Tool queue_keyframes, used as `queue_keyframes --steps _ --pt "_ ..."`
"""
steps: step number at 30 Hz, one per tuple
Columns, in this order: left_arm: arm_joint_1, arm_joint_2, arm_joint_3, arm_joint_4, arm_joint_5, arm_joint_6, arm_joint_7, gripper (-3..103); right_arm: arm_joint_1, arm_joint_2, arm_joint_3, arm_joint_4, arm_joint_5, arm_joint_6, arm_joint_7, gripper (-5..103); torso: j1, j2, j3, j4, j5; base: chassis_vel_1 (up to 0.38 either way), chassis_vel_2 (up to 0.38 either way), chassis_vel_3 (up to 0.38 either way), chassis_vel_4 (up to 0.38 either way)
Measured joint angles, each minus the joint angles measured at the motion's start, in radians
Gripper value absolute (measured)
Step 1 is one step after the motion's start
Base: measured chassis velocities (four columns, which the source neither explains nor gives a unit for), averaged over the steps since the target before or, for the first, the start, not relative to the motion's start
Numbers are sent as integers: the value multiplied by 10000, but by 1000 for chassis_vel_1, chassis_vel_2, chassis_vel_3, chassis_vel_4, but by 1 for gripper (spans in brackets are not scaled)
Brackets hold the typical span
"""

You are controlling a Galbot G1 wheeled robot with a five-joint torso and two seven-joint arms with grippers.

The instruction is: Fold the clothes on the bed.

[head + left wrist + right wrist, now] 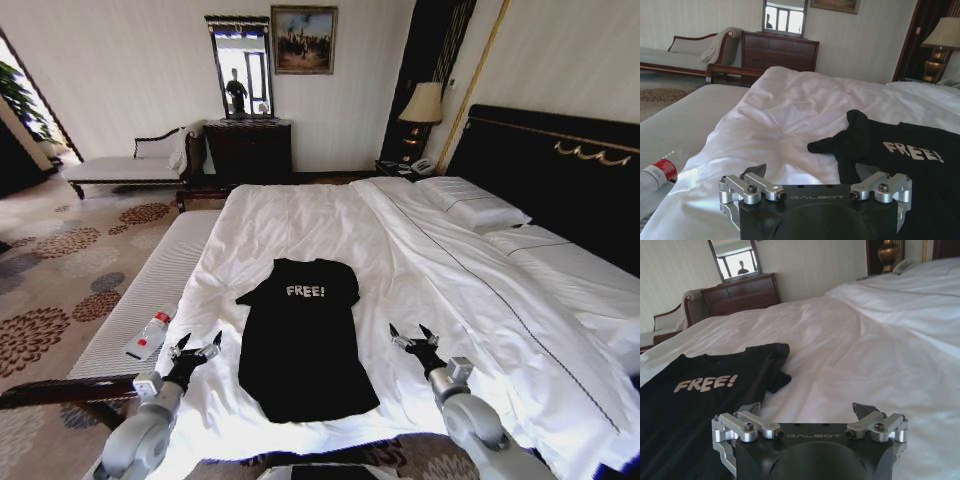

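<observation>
A black T-shirt with white "FREE!" lettering lies flat on the white duvet of the bed, its hem toward me. It also shows in the left wrist view and the right wrist view. My left gripper hovers open just off the shirt's left edge, over the duvet near the bed's side. My right gripper is open too, a short way to the right of the shirt, above bare duvet. Neither holds anything.
A white-cushioned bench runs along the bed's left side with a plastic bottle lying on it. Pillows and a dark headboard are at the right. A dresser, a chaise and a lamp stand beyond.
</observation>
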Motion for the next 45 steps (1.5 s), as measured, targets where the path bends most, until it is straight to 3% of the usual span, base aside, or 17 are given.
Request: queue_keyframes --steps 3,5,8,12,18,26,34,37,39,41,45 --pt "456 -417 -79 -236 120 -110 35 100 -666 281 213 432 1567 -686 -332 100 -1 0 0 -1 4 0 0 0 0" --pt "523 -479 -99 -279 123 -116 35 100 -763 357 253 539 1974 -936 -342 100 0 0 0 -1 4 0 0 0 0" --pt "806 -645 -147 -448 231 -165 34 100 -997 774 453 707 3524 -2034 -338 100 1 -1 1 1 2 0 0 0 0" --pt "931 -729 -165 -553 289 -201 28 100 -1151 1293 673 513 4254 -2730 -538 100 2 -1 1 0 2 0 0 0 0" --pt "906 -793 -123 -636 302 -203 -26 103 -1263 1826 991 1 4553 -3155 -839 100 1 -2 1 0 2 0 0 0 0" --pt "876 -855 -57 -767 407 -168 -117 99 -1550 2257 808 -558 4207 -3267 -988 103 2 -2 2 -2 2 0 0 0 0" --pt "1000 -896 -115 -845 405 -184 -131 99 -1533 2274 661 -598 4285 -3337 -992 83 2 -2 2 0 2 0 0 0 0" --pt "1009 -871 -179 -920 391 -178 -164 99 -1456 2286 551 -550 4299 -3358 -997 70 2 -2 2 0 2 0 0 0 0" --pt "1001 -864 -186 -932 356 -171 -189 97 -1439 2292 532 -559 4280 -3358 -996 70 2 -2 2 0 2 0 0 0 0" --pt "973 -856 -218 -1081 -18 -32 -331 101 -1395 2300 486 -633 4189 -3356 -990 59 2 -2 1 0 1 0 0 0 0" --pt "958 -852 -277 -1206 -181 57 -392 100 -1403 2273 366 -737 3900 -3288 -991 42 2 -2 2 0 2 0 0 0 0"
